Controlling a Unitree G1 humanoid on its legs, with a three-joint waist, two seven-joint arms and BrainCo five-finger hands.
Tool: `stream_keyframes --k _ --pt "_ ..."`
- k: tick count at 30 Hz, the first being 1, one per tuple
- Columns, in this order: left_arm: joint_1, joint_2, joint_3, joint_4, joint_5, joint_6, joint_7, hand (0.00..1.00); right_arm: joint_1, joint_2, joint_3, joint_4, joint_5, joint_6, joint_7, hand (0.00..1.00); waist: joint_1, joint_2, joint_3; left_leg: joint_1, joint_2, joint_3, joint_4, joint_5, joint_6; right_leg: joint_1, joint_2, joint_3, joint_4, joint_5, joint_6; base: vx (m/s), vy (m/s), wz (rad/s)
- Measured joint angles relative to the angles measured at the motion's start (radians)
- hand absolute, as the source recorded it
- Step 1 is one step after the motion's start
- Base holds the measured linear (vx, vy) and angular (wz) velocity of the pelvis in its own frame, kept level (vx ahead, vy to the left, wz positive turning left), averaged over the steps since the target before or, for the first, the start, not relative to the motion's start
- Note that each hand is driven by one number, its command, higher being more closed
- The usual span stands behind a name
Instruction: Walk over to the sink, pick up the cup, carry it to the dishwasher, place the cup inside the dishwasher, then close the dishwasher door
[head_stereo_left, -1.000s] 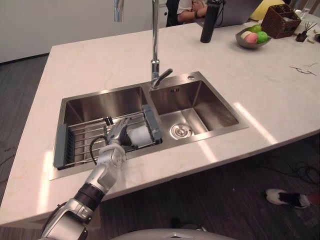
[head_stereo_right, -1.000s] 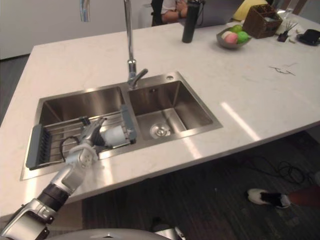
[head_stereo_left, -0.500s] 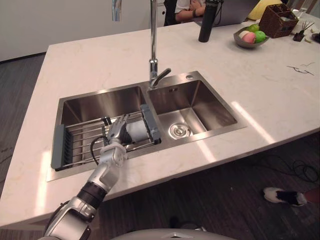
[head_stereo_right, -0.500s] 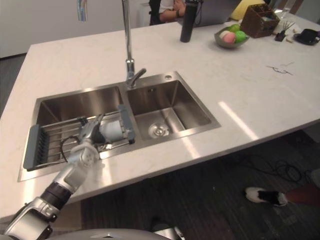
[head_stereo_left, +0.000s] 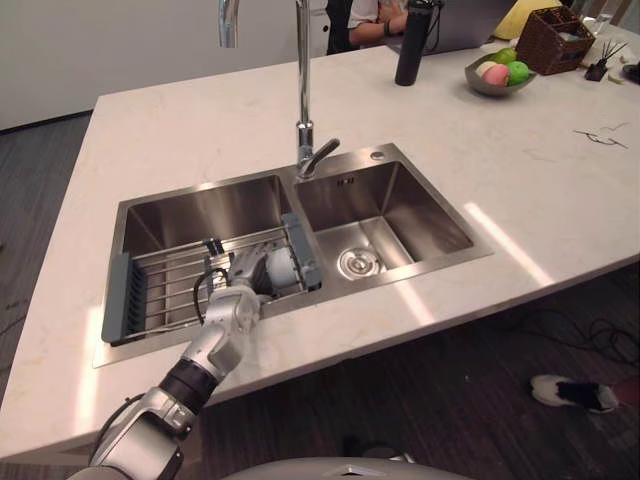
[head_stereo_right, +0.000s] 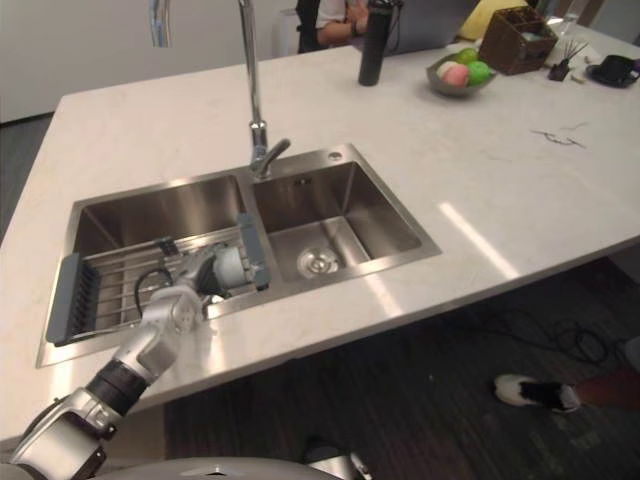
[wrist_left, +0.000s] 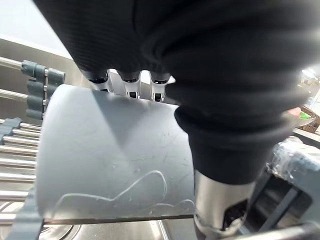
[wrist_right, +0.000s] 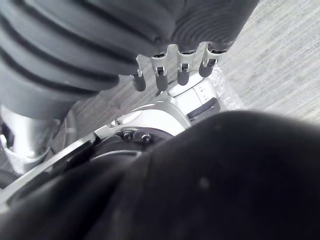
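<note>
One grey cup (wrist_left: 115, 150) lies on the drying rack (head_stereo_left: 160, 288) in the sink (head_stereo_left: 200, 208), left basin. I read the left robot hand (head_stereo_left: 238, 292) as curled round it, fingers (wrist_left: 131, 85) on one side and thumb on the other. The right robot hand (wrist_right: 181, 64) hangs relaxed and empty.
</note>
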Motion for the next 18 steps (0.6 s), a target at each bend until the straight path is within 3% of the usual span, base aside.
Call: stream_keyframes --k 18 --pt "-0.03 0.037 0.031 0.063 -0.03 0.036 -0.031 0.0 0.003 -0.015 -0.023 0.002 -0.007 0.0 0.001 0.0 -0.026 0.032 0.022 0.005 0.003 0.005 0.0 -0.009 -0.014 -0.021 0.001 0.007 0.048 -0.03 -0.001 0.0 -0.002 -0.01"
